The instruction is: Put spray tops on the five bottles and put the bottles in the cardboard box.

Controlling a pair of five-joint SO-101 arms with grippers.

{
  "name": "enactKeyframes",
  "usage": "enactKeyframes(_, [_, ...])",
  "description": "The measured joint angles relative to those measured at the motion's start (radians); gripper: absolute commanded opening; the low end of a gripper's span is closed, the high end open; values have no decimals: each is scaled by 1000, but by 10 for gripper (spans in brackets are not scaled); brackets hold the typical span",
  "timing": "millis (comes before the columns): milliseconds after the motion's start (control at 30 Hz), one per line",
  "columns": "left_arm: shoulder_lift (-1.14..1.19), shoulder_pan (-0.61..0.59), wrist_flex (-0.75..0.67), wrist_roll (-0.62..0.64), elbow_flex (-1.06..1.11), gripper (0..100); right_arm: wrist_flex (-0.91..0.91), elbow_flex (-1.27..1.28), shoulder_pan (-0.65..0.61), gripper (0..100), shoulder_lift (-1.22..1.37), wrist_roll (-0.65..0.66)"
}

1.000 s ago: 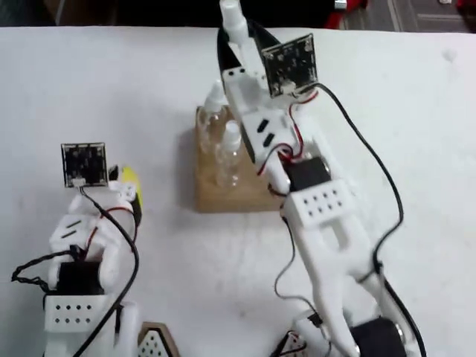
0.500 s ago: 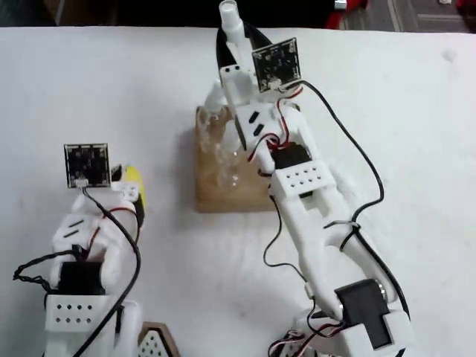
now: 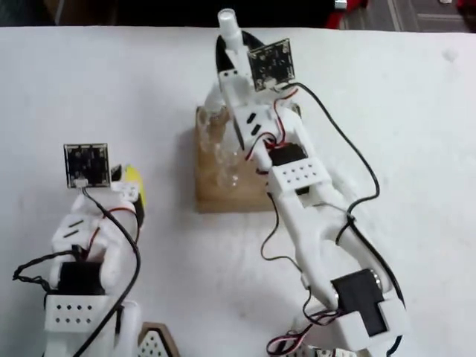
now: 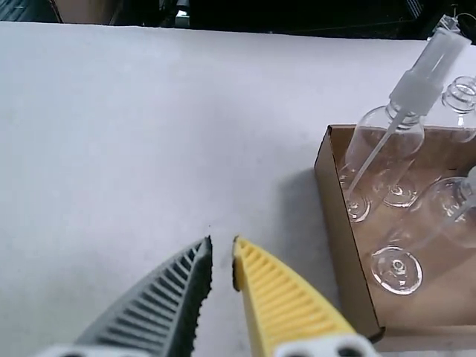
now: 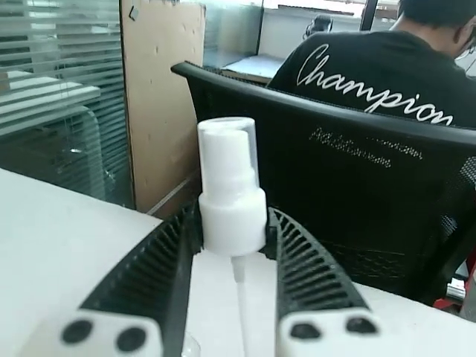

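Note:
The cardboard box [image 3: 216, 195] sits mid-table with several clear bottles [image 3: 225, 165] standing in it. My right gripper [image 3: 232, 43] hangs over the box's far edge, shut on a white spray top [image 3: 228, 20]. In the right wrist view the spray top [image 5: 230, 199] is clamped between the fingers of the right gripper [image 5: 232, 223], its dip tube [image 5: 242, 305] hanging down. My left gripper [image 3: 128, 178] rests left of the box; the left gripper [image 4: 223, 253] is slightly open and empty. Two bottles with spray tops stand in the box [image 4: 327, 186], next to an open-necked bottle [image 4: 461, 97].
White table [image 3: 111, 82] all round the box, with free room at left and far right. A small wooden piece [image 3: 155, 341] lies at the near edge by the left arm's base. A black chair [image 5: 357, 171] and a person sit beyond the table.
My right arm has shifted slightly to the left over the box, still holding the spray top. The left arm has kept still.

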Motion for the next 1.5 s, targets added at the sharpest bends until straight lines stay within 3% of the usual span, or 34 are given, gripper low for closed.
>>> enactKeyframes(333, [0, 0, 0, 0, 0, 64, -48, -12, 0, 15, -11, 0])
enactKeyframes(1200, [0, 0, -2, 0, 0, 64, 75, -18, -20, 15, -74, 0])
enactKeyframes(1500, [0, 0, -2, 0, 0, 64, 25, -38, 2, 15, 26, 0])
